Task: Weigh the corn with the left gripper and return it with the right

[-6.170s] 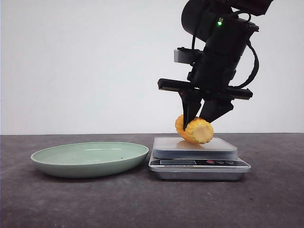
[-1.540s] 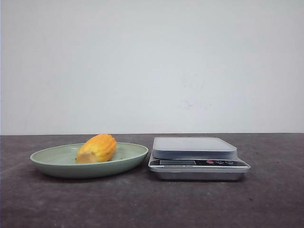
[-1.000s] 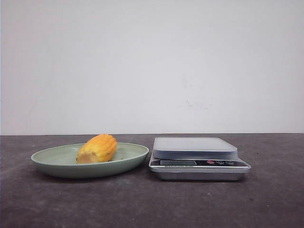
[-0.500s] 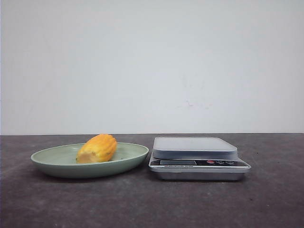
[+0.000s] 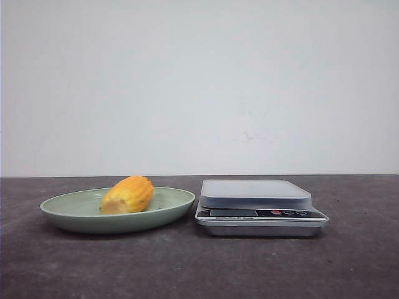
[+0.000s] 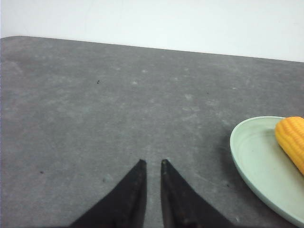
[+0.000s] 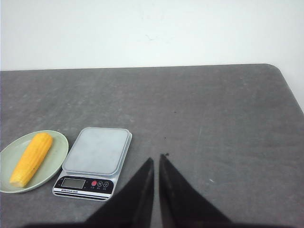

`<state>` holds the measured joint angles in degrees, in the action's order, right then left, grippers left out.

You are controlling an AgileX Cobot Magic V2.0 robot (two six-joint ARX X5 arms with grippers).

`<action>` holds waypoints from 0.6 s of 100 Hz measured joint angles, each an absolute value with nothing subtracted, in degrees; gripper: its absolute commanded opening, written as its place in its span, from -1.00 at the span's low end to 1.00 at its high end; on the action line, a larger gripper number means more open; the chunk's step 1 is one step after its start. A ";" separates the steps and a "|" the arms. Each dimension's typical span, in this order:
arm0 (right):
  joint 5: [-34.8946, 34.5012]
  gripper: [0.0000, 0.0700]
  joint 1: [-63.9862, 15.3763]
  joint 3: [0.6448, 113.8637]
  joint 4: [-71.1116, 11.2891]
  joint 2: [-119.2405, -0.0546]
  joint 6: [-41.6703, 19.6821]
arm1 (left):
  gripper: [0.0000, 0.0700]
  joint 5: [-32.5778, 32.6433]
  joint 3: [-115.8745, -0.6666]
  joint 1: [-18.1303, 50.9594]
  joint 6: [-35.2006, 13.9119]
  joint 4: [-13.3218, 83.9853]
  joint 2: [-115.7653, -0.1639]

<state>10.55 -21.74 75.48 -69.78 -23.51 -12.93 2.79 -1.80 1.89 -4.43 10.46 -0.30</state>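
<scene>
**Desk:** Where is the corn [image 5: 127, 194], and who is nearest it?

**Photographer:** It lies on its side in the pale green plate [image 5: 75, 219], to the left of the digital scale [image 5: 261, 213] on the dark table [image 5: 199, 268]. Its long axis runs roughly level, slanting toward the back of the table in the right wrist view, flat cut end toward the front. The plate's rim sits just beside the scale, perhaps touching it; I cannot tell. Neither arm appears in the front view. The left gripper [image 6: 152, 164] hangs above bare tabletop with plate and cob off toward the robot's right, near enough that both fill a corner of its view. The right gripper [image 7: 156, 159] sits well back, scale and plate between it and the table's far left. I'd judge the left arm the nearer.

**Desk:** And the fingers?

**Photographer:** Both pairs drawn almost together with only a slim gap, holding nothing.

**Desk:** Materials?

**Photographer:** Cob: yellow-orange, rows of bumpy kernels, stubby and tapered. Plate: smooth, glazed, shallow (a low lip, little to obstruct a grasp across the cob). Scale: flat pale platter, rounded corners, metallic base with a display and small buttons, nothing on it. Table: matte, dark grey, lightly speckled.

**Desk:** Status?

**Photographer:** Corn in the plate, scale bare, arms apart: finished; the earlier frames show the cob held over the scale.
</scene>
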 measured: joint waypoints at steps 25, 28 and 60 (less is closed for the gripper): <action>10.55 -0.97 -21.74 75.48 -69.78 -23.51 -12.93 | -0.97 2.79 -1.80 1.89 -3.97 10.46 -0.30; 10.55 -0.97 -21.74 75.48 -69.78 -23.51 -12.93 | -0.97 2.79 -1.80 1.89 -3.97 10.46 -0.30; 10.55 -0.97 -21.74 75.48 -69.78 -23.51 -12.93 | -0.97 2.79 -1.80 1.89 -3.97 10.46 -0.30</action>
<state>10.55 -21.74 75.48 -69.78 -23.51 -12.93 2.79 -1.80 1.89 -3.97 10.46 -0.30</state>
